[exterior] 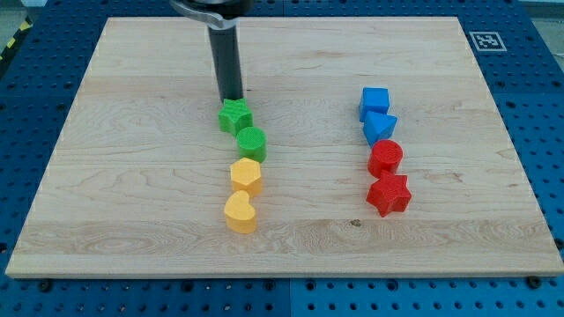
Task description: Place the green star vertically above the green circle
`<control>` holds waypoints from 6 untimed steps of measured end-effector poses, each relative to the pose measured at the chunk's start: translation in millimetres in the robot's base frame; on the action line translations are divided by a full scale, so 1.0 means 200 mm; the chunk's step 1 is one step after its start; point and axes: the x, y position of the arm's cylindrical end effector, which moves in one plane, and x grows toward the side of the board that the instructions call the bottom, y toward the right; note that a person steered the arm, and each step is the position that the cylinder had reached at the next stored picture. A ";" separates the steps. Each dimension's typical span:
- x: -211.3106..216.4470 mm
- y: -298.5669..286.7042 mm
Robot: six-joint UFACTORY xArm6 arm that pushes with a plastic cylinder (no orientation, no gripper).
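Observation:
The green star (234, 115) lies on the wooden board (132, 176), left of the middle. The green circle (252, 143) touches it, just below and slightly to the view's right. My tip (231, 97) stands right at the star's top edge, touching or nearly touching it. The dark rod rises from there to the view's top.
A yellow hexagon (246, 176) and a yellow heart (240, 212) lie below the green circle. On the view's right stand a blue cube (374, 102), a blue triangle-like block (380, 128), a red circle (385, 158) and a red star (389, 195), in a column.

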 end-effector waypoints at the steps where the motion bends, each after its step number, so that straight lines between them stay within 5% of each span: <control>1: -0.04 -0.32; 2: 0.24 -0.50; 6: 0.22 0.02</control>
